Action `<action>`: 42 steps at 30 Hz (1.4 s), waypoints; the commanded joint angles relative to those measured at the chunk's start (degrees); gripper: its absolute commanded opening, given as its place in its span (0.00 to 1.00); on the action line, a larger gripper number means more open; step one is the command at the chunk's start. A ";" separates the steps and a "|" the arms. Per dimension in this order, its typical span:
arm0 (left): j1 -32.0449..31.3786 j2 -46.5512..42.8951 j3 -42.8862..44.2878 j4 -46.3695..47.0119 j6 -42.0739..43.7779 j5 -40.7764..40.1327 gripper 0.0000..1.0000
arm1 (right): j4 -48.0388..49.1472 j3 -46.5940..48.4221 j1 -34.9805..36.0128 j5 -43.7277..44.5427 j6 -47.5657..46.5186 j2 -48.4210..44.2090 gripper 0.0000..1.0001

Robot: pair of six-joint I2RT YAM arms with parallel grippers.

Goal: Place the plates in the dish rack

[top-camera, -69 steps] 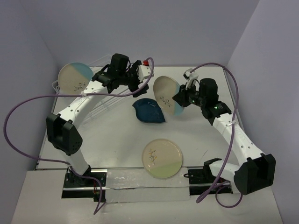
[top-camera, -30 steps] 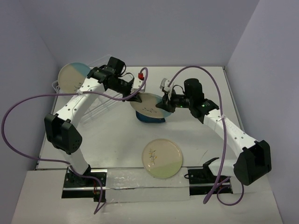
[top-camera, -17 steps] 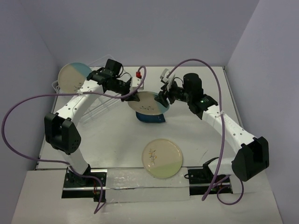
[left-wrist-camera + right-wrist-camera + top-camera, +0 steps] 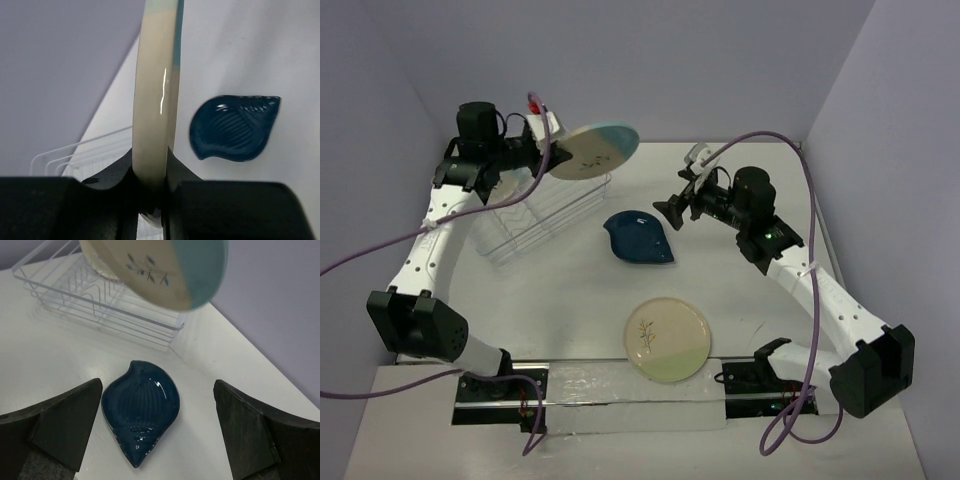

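Note:
My left gripper (image 4: 556, 143) is shut on the rim of a beige plate with a light-blue section (image 4: 595, 150), holding it in the air over the far right corner of the clear dish rack (image 4: 542, 212). In the left wrist view that plate (image 4: 156, 85) stands edge-on, pinched between my left gripper's (image 4: 150, 180) jaws. My right gripper (image 4: 672, 210) is open and holds nothing, hovering right of the dark-teal leaf plate (image 4: 640, 238). In the right wrist view the leaf plate (image 4: 141, 410) lies between my right gripper's (image 4: 158, 390) spread fingers. A cream plate with a pale-green section (image 4: 668, 338) lies near the front.
Purple cables loop from both arms. The walls stand close behind the rack (image 4: 100, 305) and on the right. The left arm's wrist covers the rack's far left corner in the top view.
The right gripper let go of the beige plate, opened wide and rose a little. The left arm carried the plate up and left, from over the leaf plate to above the rack.

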 commanded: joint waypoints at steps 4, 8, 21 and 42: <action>10.91 2.71 6.50 12.11 -5.83 -0.37 0.00 | 14.79 -5.17 0.04 15.73 13.29 -3.77 1.00; 17.06 7.75 8.99 11.00 -4.29 -1.62 0.00 | 14.53 -5.44 -0.12 19.35 14.24 -2.37 1.00; 29.39 12.44 9.16 5.13 6.00 0.69 0.00 | 10.95 -0.01 -1.11 19.94 15.03 6.73 1.00; 31.21 19.25 15.35 -23.11 34.37 0.51 0.00 | 9.72 0.46 -1.90 20.15 14.82 7.32 1.00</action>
